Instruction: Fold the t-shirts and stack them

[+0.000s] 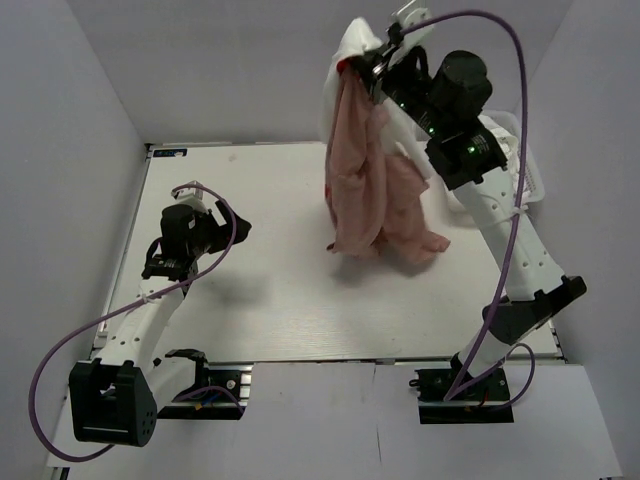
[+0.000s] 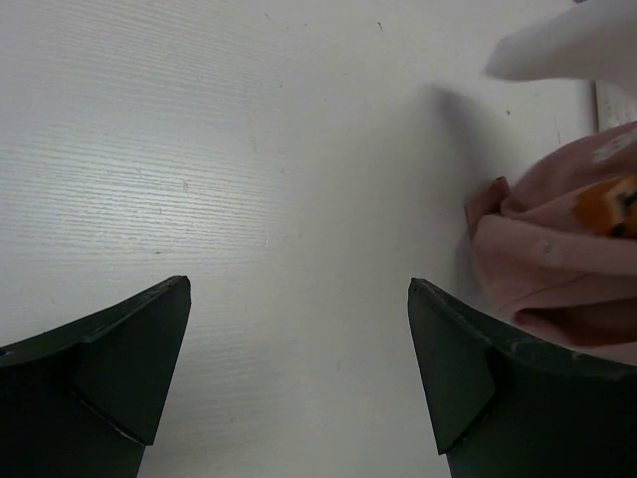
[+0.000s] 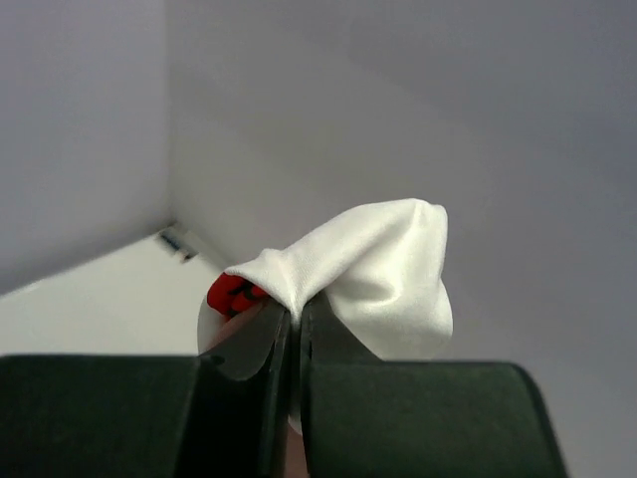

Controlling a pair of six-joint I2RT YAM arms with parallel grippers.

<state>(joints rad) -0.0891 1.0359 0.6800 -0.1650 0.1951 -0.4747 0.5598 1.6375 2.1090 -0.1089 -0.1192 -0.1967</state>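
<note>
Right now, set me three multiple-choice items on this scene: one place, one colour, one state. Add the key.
1. The left gripper hangs over: A) bare table; B) a basket; C) a folded stack.
2. The long t-shirt draped below the right gripper is: A) blue; B) green; C) dusty pink.
3. The right gripper is: A) wide open; B) shut on white cloth; C) shut on nothing.
Key: 1 A, its wrist view shows only tabletop between its open jaws; 2 C, the top view shows pink; 3 B, a white fold is pinched between closed jaws.
</note>
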